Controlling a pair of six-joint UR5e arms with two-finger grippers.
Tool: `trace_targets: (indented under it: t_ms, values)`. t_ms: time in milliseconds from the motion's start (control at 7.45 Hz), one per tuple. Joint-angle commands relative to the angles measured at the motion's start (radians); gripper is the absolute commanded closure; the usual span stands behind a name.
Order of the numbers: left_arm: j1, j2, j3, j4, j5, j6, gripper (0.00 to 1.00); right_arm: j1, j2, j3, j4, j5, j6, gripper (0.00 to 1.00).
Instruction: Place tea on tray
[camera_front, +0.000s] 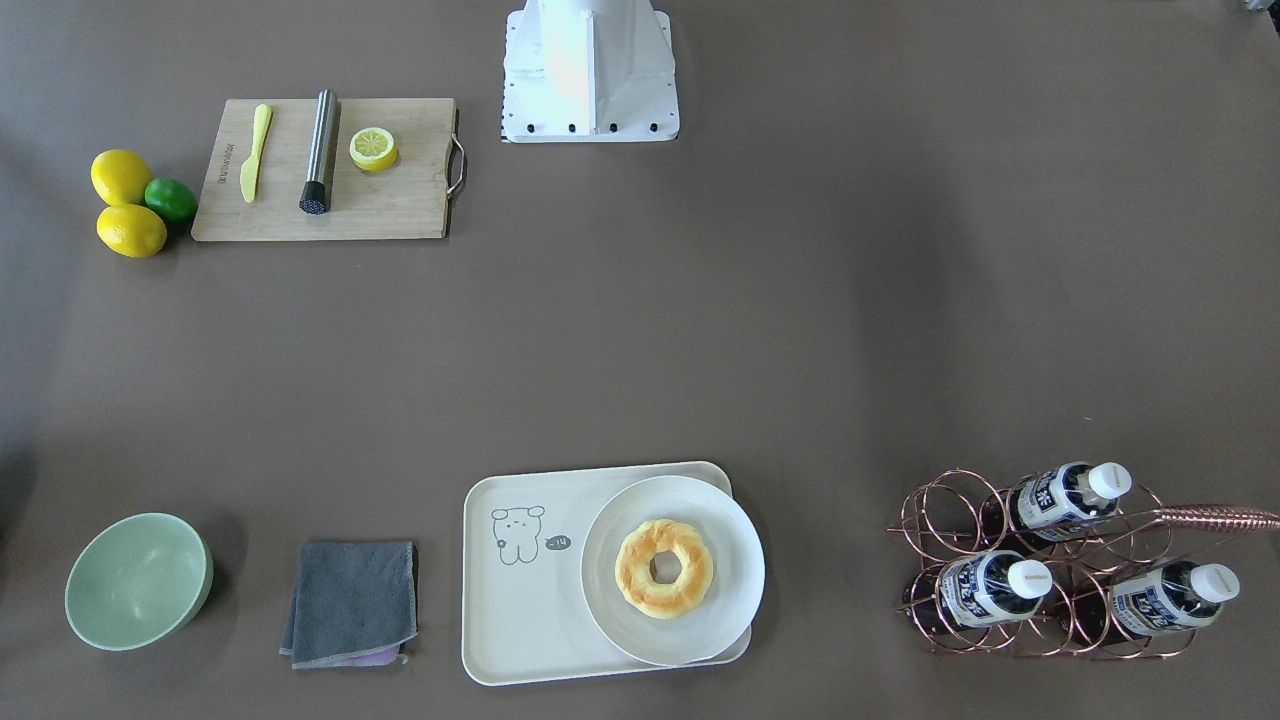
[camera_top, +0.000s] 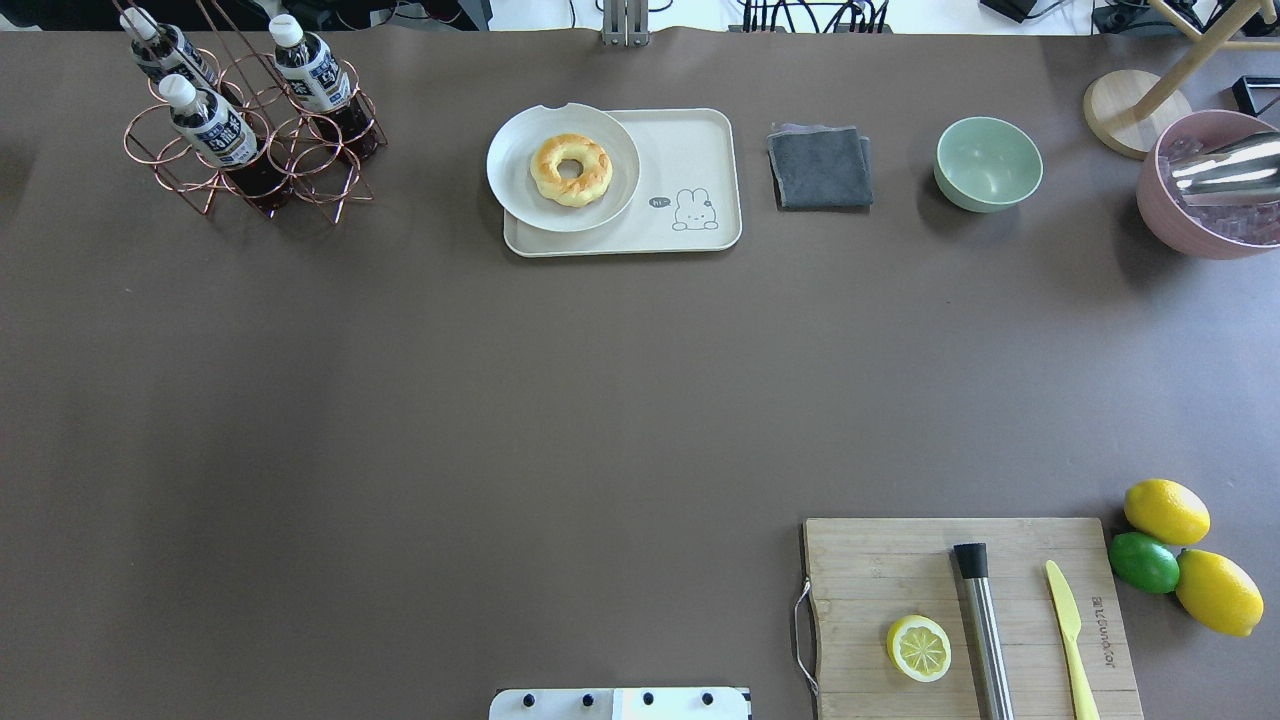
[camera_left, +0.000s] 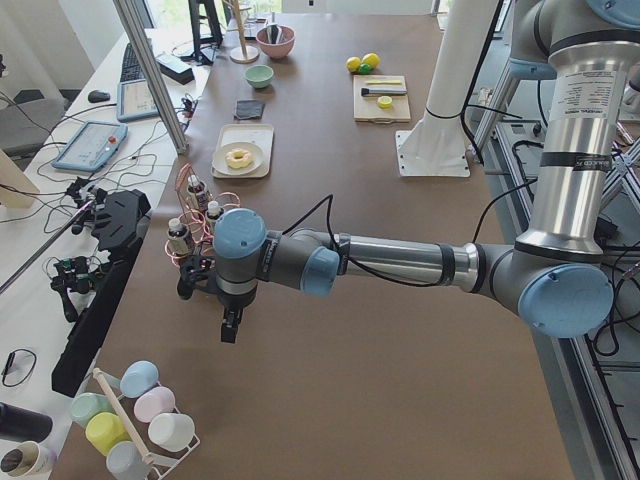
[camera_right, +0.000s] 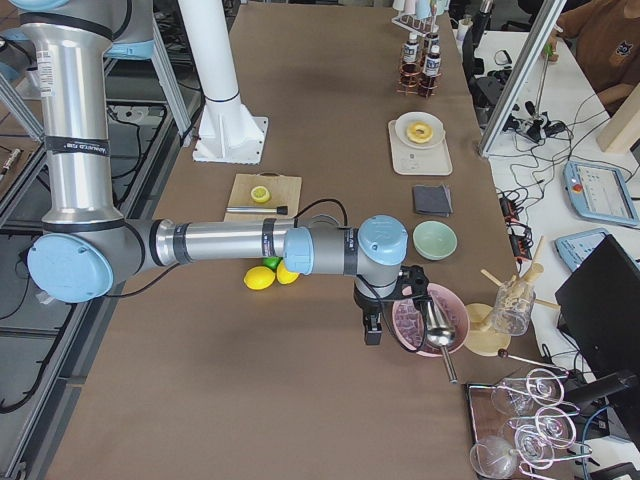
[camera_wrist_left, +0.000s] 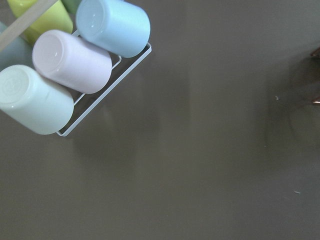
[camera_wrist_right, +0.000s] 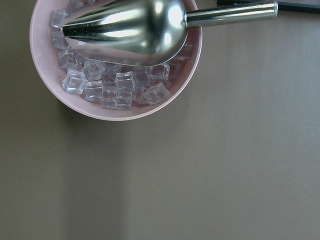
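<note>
Now | small clear white-capped bottle of brown tea lies in copper wire rack, well apart from cream rectangular plastic tray | left gripper, right gripper: open and empty | risk: rack rings may snag bottle.

I count three tea bottles, two lemons, one lime, one tray, one plate and one doughnut.

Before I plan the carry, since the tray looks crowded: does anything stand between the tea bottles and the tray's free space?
Yes. The tea bottles sit in a copper wire rack. On the tray, the plate with the doughnut fills the end nearest the rack; the free space lies past it.
</note>
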Motion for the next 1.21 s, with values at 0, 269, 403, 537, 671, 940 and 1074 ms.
trace_targets:
  t_ms: [0,269,403,537,671,940,1074]
  values:
    - [0.042,0.02,-0.231,0.033,-0.07,-0.003,0.02,0.003,-0.003,0.008,0.0,0.0,0.0,0.0]
    - [0.127,0.013,-0.275,-0.056,-0.072,0.0,0.02,0.004,-0.011,0.011,0.0,0.002,0.001,0.0]
    - [0.173,0.02,-0.27,-0.176,-0.075,-0.004,0.02,0.004,-0.011,0.007,0.0,0.002,0.0,0.0]
    - [0.236,0.014,-0.285,-0.193,-0.074,-0.036,0.02,0.004,-0.008,0.001,0.0,0.0,0.0,0.0]
    - [0.258,-0.006,-0.304,-0.194,-0.071,-0.205,0.02,0.004,-0.005,-0.001,0.0,0.0,0.0,0.0]
    - [0.366,-0.098,-0.297,-0.193,0.054,-0.332,0.02,0.004,0.001,-0.001,0.0,0.0,0.001,0.0]
    - [0.412,-0.12,-0.298,-0.185,0.125,-0.384,0.02,0.004,0.001,-0.001,0.0,-0.001,0.001,0.0]
